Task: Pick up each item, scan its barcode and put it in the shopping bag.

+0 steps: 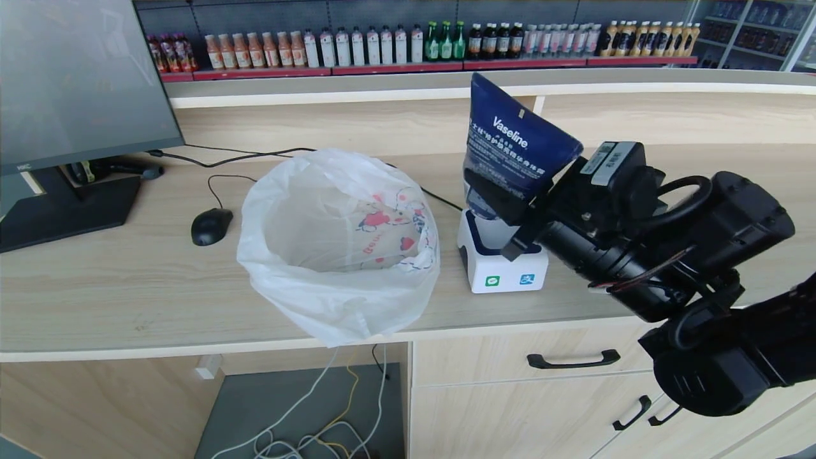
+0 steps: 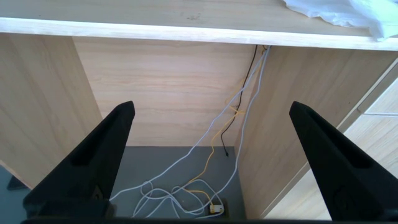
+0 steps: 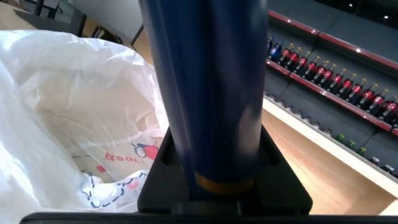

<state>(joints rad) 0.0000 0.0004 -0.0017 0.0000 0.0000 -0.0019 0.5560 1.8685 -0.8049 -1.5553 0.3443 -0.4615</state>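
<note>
Your blue tube [image 1: 519,150] hangs just above the scanner [image 1: 503,264], narrow end down and flat wide end tilted up, with the right gripper [image 1: 500,207] clamped across its lower part. The likeliest slip from here is a missed read: if the barcode faces away from the scanner, you bag it unscanned. A soft tube may also slide in the jaws on the swing to the shopping bag [image 1: 344,306] just beside the scanner. The tube looks glossy dark blue with white print. Your left gripper [image 2: 211,109] sits wide open, empty, well below the scanner.
</note>
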